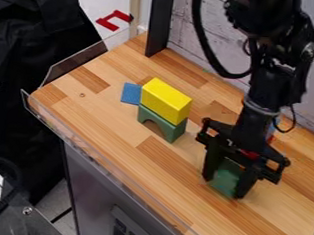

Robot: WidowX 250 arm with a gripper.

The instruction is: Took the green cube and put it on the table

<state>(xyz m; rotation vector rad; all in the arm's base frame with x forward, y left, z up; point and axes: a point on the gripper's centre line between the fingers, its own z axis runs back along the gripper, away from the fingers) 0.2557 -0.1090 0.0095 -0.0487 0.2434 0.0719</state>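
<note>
The gripper [226,188] hangs low over the right part of the wooden table [170,169], with one finger on each side of the green cube [225,179]. The cube sits between the fingers, down at the table surface, its upper part partly hidden by them. Whether the cube touches the wood cannot be told for certain.
Left of the gripper, a yellow block [165,101] rests on a green arch block [161,124], beside a flat blue piece [131,94]. Something red and blue is partly hidden behind the arm. A clear rim [110,164] edges the table; a wall stands behind.
</note>
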